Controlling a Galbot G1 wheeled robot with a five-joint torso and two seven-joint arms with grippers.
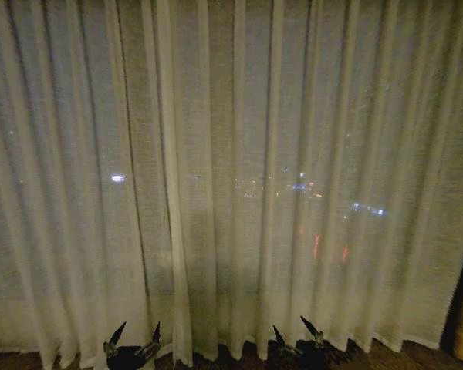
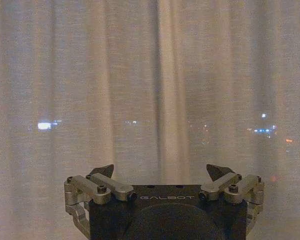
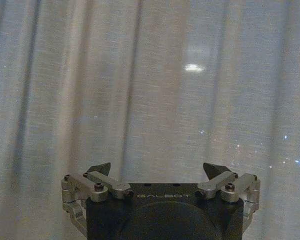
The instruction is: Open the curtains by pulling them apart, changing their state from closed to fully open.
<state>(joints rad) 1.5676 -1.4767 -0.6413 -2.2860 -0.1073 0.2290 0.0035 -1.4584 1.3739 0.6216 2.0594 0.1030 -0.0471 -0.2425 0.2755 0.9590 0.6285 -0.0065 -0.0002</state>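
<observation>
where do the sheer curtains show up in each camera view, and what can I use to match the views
Head view: curtains span the frame, closed; left gripper and right gripper low in front.
Left wrist view: curtains beyond the open left gripper.
Right wrist view: curtains beyond the open right gripper.
Shared landmark: city lights glowing through the fabric.

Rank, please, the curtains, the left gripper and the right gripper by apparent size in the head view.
1. curtains, largest by far.
2. left gripper and right gripper, both open, look alike; no ranking between them.
</observation>
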